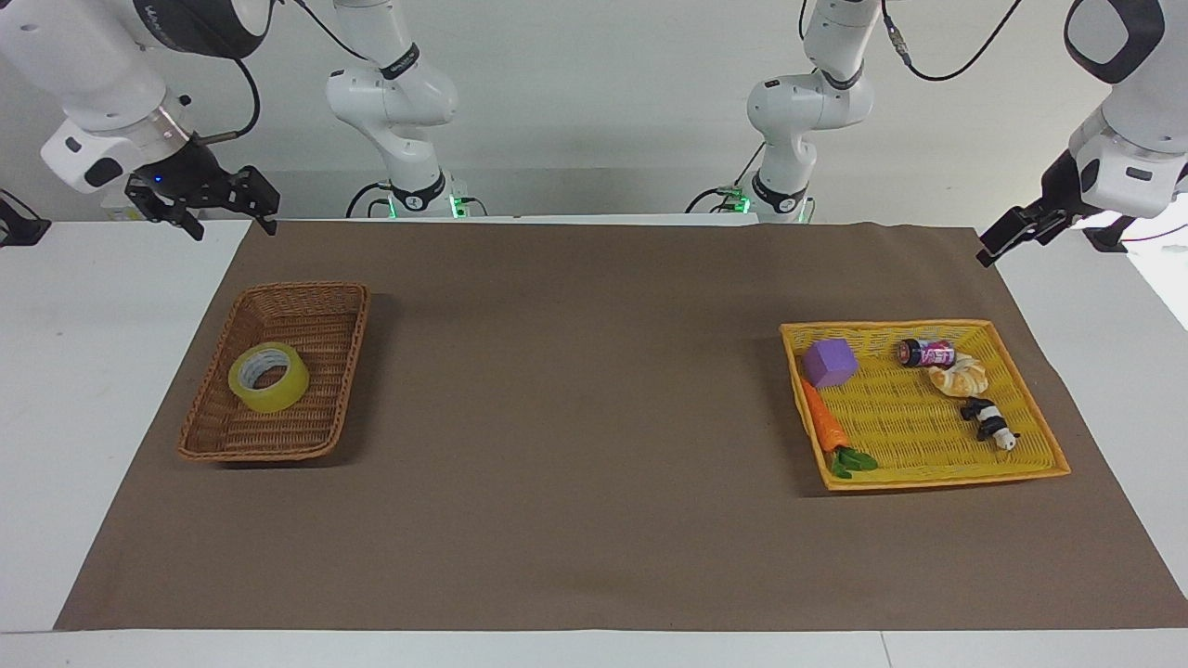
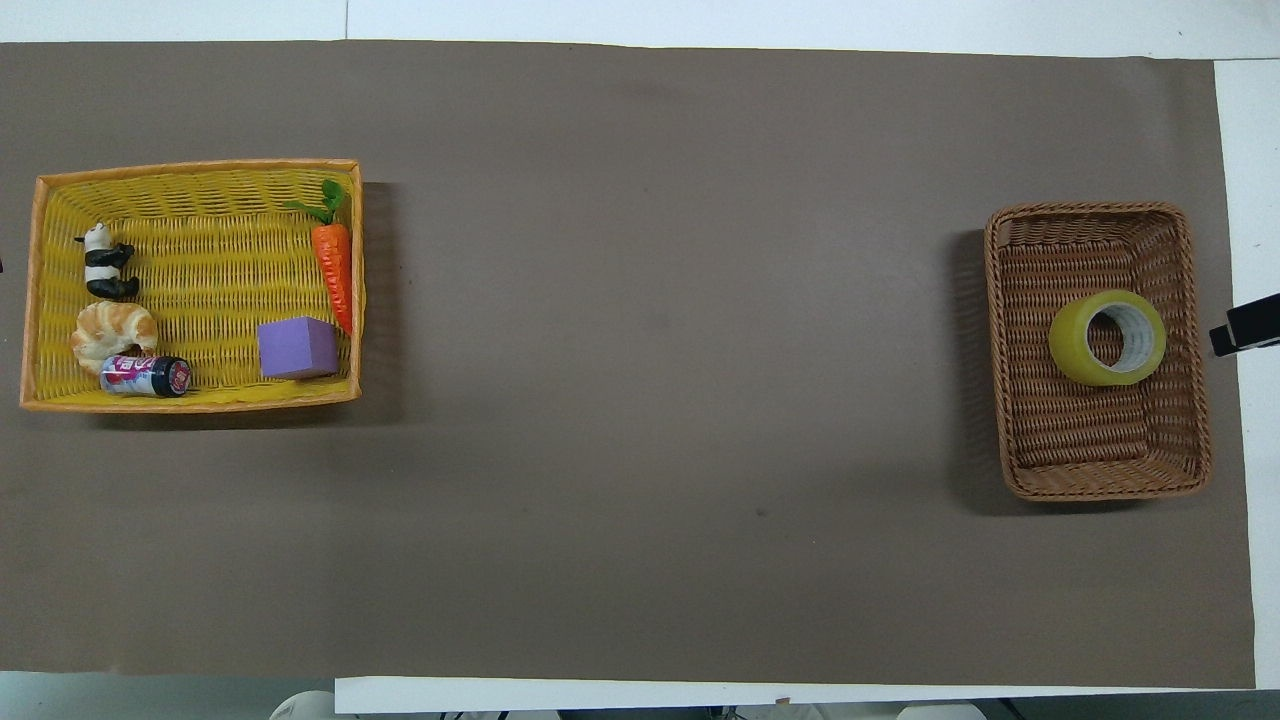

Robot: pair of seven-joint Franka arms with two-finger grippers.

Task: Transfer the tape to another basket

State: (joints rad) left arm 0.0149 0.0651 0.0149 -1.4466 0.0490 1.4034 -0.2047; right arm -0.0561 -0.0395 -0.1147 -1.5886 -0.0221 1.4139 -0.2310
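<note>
- At the right arm's end of the bench, the tape lies flat on the woven floor of the basket, about in the middle, with nothing gripping it.
- Up over the corner of the brown mat nearest its own base, the right hand hangs clear of the basket, its fingers spread apart and empty.
- Over the bare bench at the opposite end, the left hand waits in the air; whether its fingers are parted or together I cannot tell.
- Judging by how things lie, the roll looks already delivered, so the step in hand seems to be clearing away. Doing it well means lifting the right hand high and off to the side without brushing the basket's rim.
- If the roll must be picked again, one finger should go down through the core and the other outside the wall, pinching the ring from above. The sloping wicker sides leave little room for a sideways approach.
- The roll's axis, through the hole, points straight up, so its open grey-white core faces the overhead camera. Being a ring it has no true long axis on the basket floor.
- The basket's long axis runs toward and away from the robots.
- The yellow tray holds toys only.
</note>
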